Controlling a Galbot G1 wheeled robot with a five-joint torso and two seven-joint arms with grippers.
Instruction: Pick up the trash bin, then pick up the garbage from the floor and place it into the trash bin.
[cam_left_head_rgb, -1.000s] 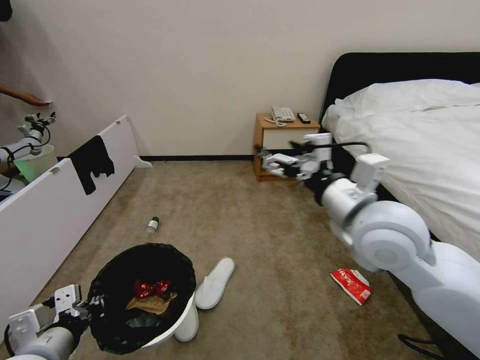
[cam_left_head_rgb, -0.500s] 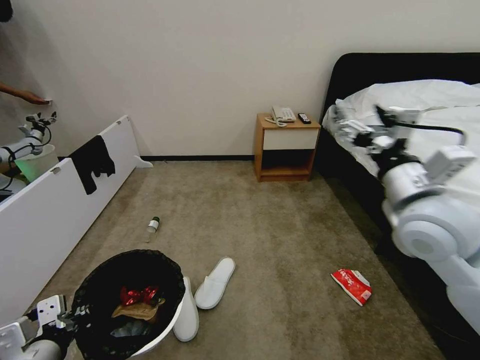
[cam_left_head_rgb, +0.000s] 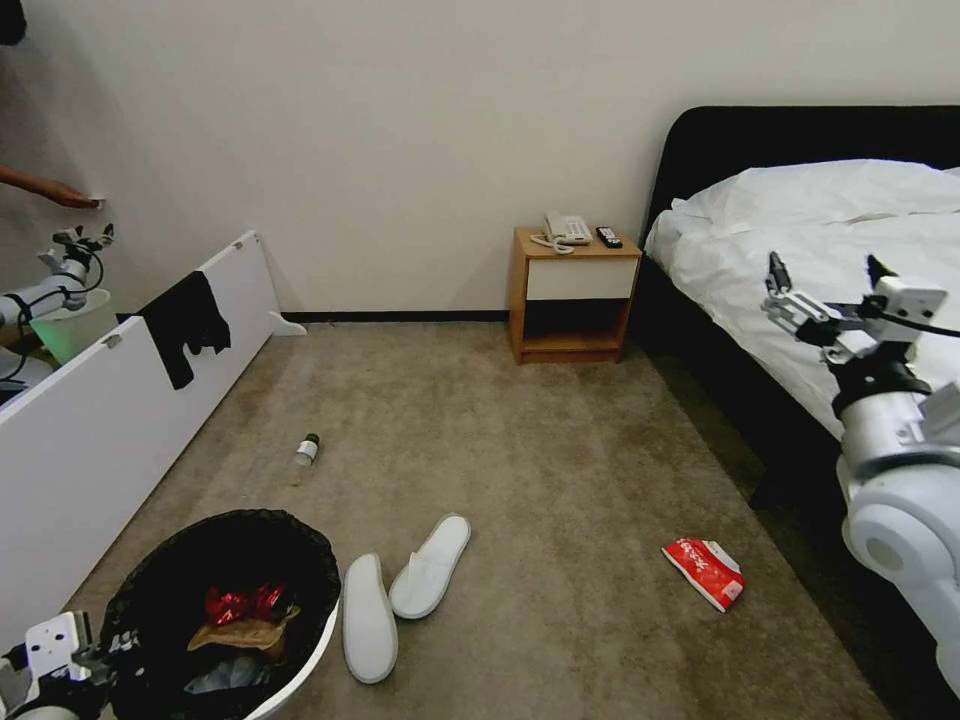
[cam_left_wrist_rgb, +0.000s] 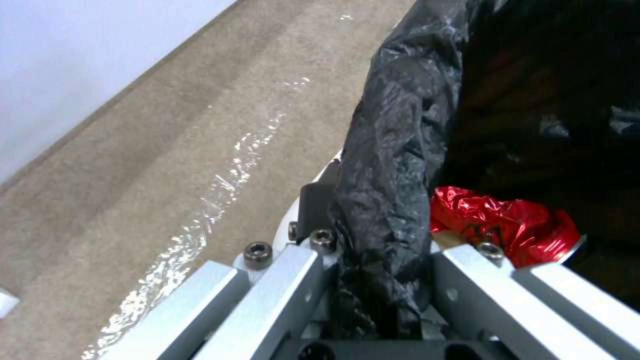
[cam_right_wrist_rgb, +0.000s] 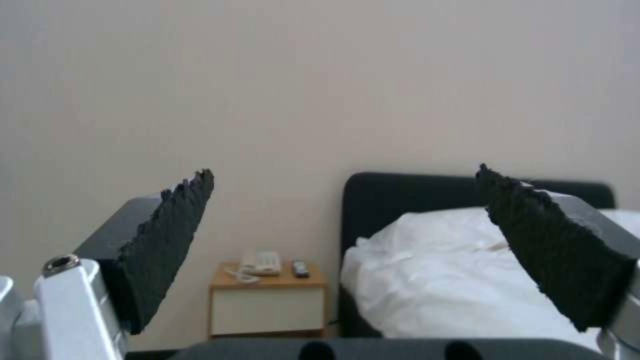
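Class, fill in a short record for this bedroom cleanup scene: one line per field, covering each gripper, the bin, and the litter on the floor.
left gripper: shut on the trash bin rim
right gripper: open, raised in front of the bed
bin contents: red wrapper, brown paper bag
floor litter: two slippers, red snack packet, small bottle

The head view looks forward and down over the carpet toward the far wall. The left wrist camera sits right behind the left gripper (cam_left_wrist_rgb: 383, 280), very close, looking along its fingers at the trash bin (cam_left_wrist_rgb: 400, 150) rim pinched between them. The right wrist camera looks out level between the spread fingers of the right gripper (cam_right_wrist_rgb: 347, 240). It shares the nightstand (cam_right_wrist_rgb: 267, 300) and bed (cam_right_wrist_rgb: 440, 280) with the head view.
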